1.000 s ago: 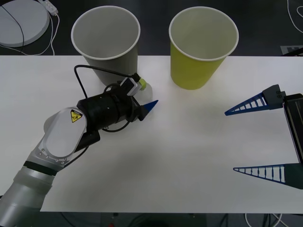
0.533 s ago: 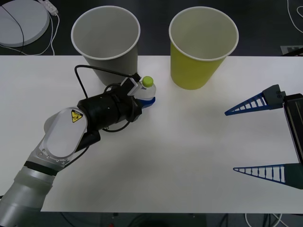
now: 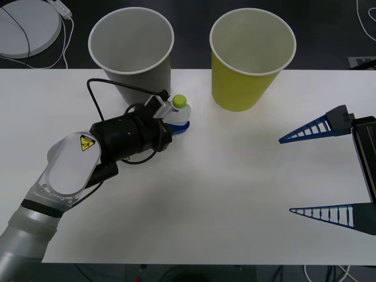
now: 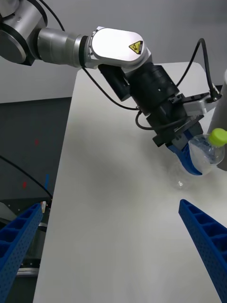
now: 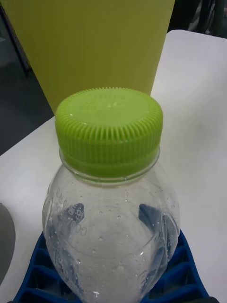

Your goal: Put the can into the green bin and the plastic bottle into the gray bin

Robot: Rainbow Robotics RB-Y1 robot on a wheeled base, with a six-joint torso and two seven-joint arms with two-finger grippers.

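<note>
White table, dark floor behind, white round thing with cables far left. Two bins: gray bin, green bin. One plastic bottle just beside gray bin, left gripper clamped on it. Right gripper fingers wide apart at right edge

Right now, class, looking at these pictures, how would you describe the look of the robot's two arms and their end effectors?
The left arm has silver-grey and white shells, a black wrist section, a yellow triangular warning sticker and looping black cables. Its left end effector has blue fingers. The right end effector has two long, blue, ribbed, tapering fingers on a black mount.
</note>
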